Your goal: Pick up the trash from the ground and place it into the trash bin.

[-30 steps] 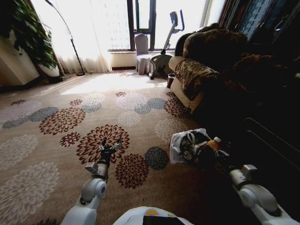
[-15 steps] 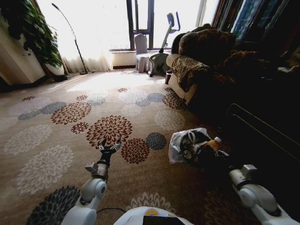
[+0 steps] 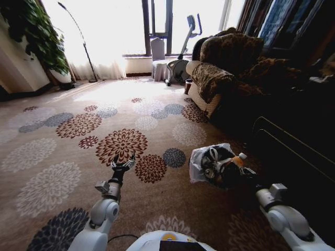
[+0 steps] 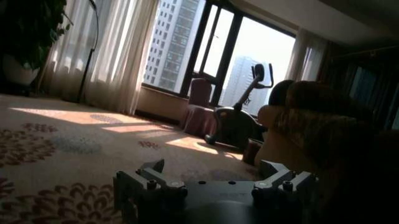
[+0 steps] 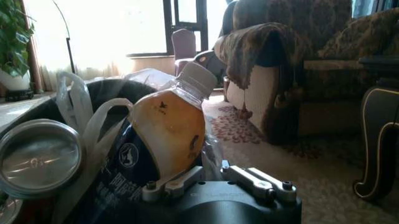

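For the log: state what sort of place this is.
Most likely a home or hotel-suite living room: a floral carpet, a sofa with patterned throws, an exercise bike by tall curtained windows, and a floor lamp beside a potted plant.

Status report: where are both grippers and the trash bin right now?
Left gripper open, empty, over the carpet. Right gripper at the trash bin, against an orange bottle. Bin full; nothing blocking.
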Available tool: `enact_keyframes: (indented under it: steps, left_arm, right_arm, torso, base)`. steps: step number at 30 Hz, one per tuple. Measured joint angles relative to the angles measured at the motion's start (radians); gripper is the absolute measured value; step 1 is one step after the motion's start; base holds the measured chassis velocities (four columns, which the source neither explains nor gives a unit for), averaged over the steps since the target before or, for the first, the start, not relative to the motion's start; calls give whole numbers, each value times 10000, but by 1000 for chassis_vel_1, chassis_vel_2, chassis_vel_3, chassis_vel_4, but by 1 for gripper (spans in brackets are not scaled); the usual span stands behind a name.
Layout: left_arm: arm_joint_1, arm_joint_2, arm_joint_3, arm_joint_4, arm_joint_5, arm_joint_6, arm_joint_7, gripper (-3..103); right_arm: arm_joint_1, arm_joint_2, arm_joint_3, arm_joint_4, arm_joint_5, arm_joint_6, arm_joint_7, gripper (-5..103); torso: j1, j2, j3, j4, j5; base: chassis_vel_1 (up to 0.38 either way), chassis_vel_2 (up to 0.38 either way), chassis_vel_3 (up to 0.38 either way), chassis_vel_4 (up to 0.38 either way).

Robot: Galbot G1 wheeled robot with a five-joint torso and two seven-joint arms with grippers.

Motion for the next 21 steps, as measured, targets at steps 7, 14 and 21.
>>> enact_keyframes:
  steps: [7,14,21]
  left_arm:
    - [0,0,0,-1,0,0,0,100]
    - [0,0,0,-1,0,0,0,100]
    - [0,0,0,-1,0,0,0,100]
  right_arm:
    - [0,0,0,3,0,-1,-1,0]
    - [0,0,0,4,0,-5,-1,0]
    - [0,0,0,4,0,-7,-2,0]
  torso:
    - [0,0,-1,-1,2]
    - [0,0,-1,1,2]
    - [0,0,-1,1,2]
  base:
    - [0,0,0,0]
    - [0,0,0,0]
    - [0,0,0,0]
